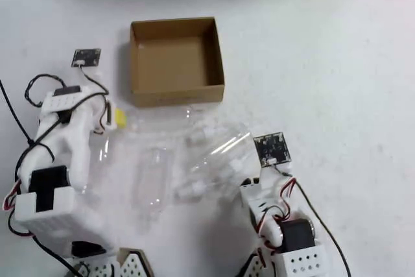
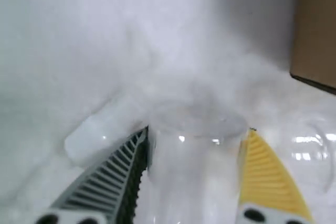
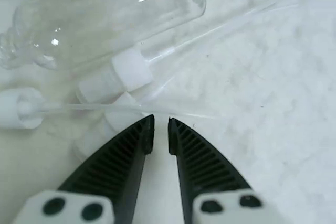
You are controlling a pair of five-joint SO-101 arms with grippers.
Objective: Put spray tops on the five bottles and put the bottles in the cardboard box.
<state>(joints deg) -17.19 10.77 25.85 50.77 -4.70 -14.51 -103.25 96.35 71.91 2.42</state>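
Observation:
My left gripper [image 2: 197,135] is shut on a clear bottle [image 2: 194,177], which sits between the grey finger [image 2: 118,171] and the yellow finger [image 2: 262,177]. A white spray top [image 2: 92,136] lies just beside it. In the high view this arm stands at the left, its yellow finger [image 1: 118,118] below the open cardboard box [image 1: 144,97]. More clear bottles [image 1: 152,174] and white spray tops [image 1: 194,137] lie scattered mid-table. My right gripper [image 3: 159,129] is slightly open with nothing in it, its tips just short of a spray top [image 3: 126,72] with its thin tube and a lying bottle [image 3: 115,19].
The cardboard box [image 2: 315,30] has nothing inside and stands close to the left gripper. The right arm [image 1: 279,225] sits at the table's near edge, right of the bottle pile. Cables [image 1: 39,89] trail off the left arm.

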